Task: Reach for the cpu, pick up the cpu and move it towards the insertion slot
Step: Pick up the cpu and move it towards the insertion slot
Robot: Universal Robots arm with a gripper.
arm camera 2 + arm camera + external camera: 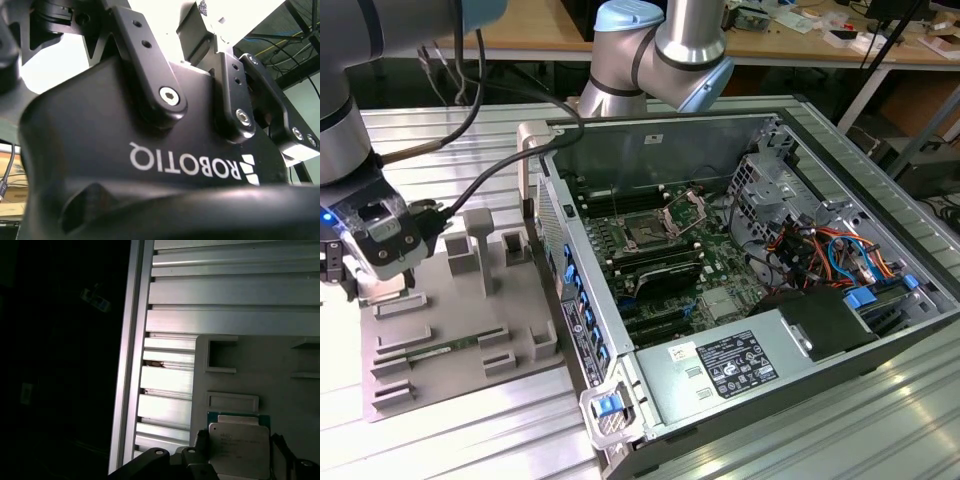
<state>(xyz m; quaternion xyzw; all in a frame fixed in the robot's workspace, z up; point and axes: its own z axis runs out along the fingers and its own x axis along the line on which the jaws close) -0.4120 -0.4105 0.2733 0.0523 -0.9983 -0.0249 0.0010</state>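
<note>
1. In the first wrist view the gripper [240, 446] is spread. One dark fingertip [201, 442] is on each side of the cpu [239, 450], a small flat square chip with a silvery-white metal top and a thin green edge.
2. Both fingertips sit just beside the chip's opposite edges. The pictures do not show whether they are pressing on it.
3. The cpu lies flat on the pale grey plastic tray [250, 355], near one of the tray's edges and beside raised rectangular outlines moulded into the surface.
4. In the exterior view the gripper [338, 280] hangs low over the corner of the tray [470, 320] at the exterior view's left. The tray rests on a ribbed aluminium table [440, 140].
5. A long green memory stick [440, 350] lies in a groove of the tray, apart from the gripper.
6. The insertion slot [646, 236] is a small dark square socket on the green board inside the open grey metal computer case [650, 140]. Its shiny metal frame is hinged up. It is well apart from the gripper, toward the exterior view's right.
</note>
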